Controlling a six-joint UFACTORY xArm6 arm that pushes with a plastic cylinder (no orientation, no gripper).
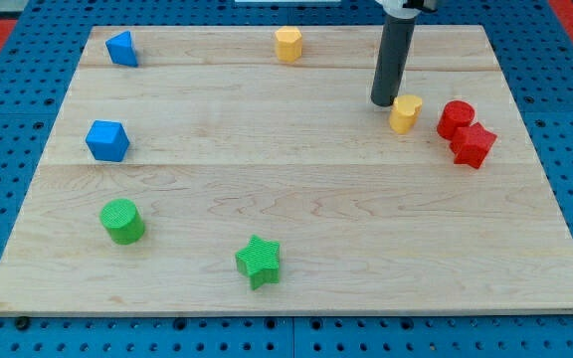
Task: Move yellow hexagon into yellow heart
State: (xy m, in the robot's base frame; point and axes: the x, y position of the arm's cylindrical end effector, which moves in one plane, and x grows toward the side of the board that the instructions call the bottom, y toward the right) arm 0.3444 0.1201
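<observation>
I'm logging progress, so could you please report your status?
My tip beside yellow heart, on its left. Yellow hexagon far off, top centre. Path between clear.

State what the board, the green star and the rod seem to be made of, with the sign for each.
Board: pale wood, matte; grain lines and plank seams show.
Green star: probably plastic, possibly 3D-printed; fine ridges cross its top.
Rod: dark and smooth, metal or plastic, unclear which; my tip sits just left of a yellow block.

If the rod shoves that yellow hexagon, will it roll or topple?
Probably neither: the yellow hexagon looks squat and flat-sided, so it should slide on the smooth board. Struck off-centre, it may twist. My tip sits by the yellow heart, far from the hexagon.
</observation>
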